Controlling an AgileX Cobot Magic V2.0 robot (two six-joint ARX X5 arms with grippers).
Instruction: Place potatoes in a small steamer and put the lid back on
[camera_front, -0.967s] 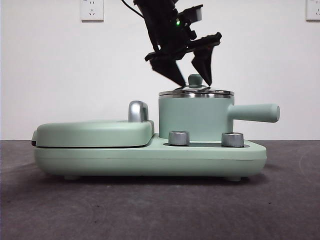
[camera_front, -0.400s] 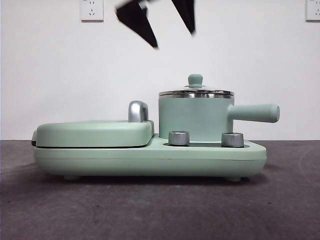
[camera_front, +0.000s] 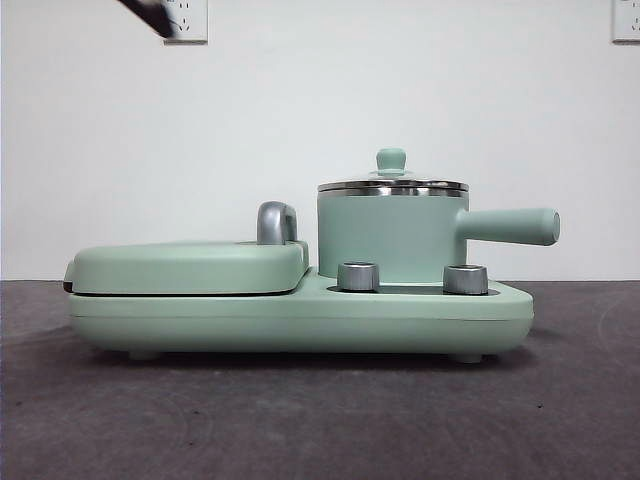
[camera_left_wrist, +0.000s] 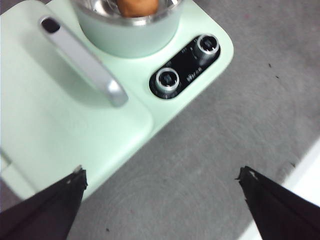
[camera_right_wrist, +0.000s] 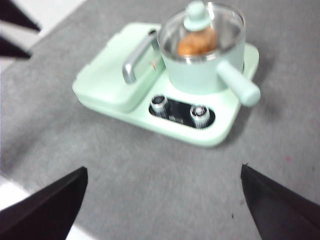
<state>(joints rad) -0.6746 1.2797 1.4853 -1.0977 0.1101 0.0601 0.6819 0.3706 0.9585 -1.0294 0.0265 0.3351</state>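
Note:
The small steamer (camera_front: 390, 235) stands on the right half of a mint-green appliance, its stubby handle pointing right. The glass lid (camera_front: 392, 185) sits flat on its steel rim. Through the glass of the lid (camera_right_wrist: 220, 25), the right wrist view shows the orange-brown potato (camera_right_wrist: 196, 44) inside the steamer (camera_right_wrist: 202, 70). The potato (camera_left_wrist: 137, 6) also shows at the picture's edge in the left wrist view. My left gripper (camera_left_wrist: 161, 172) is open and holds nothing, over the table by the appliance's knob side. My right gripper (camera_right_wrist: 163, 169) hangs open and far back from the steamer.
A flat griddle cover (camera_front: 190, 265) with a chrome handle (camera_front: 275, 222) fills the appliance's left half. Two steel knobs (camera_front: 358, 276) sit on the front of the base. A black jaw tip (camera_front: 155, 15) shows at the top left of the front view.
The gripper that stood open around the lid's knob has risen and moved up and left, almost out of the front view. The lid stays on the steamer.

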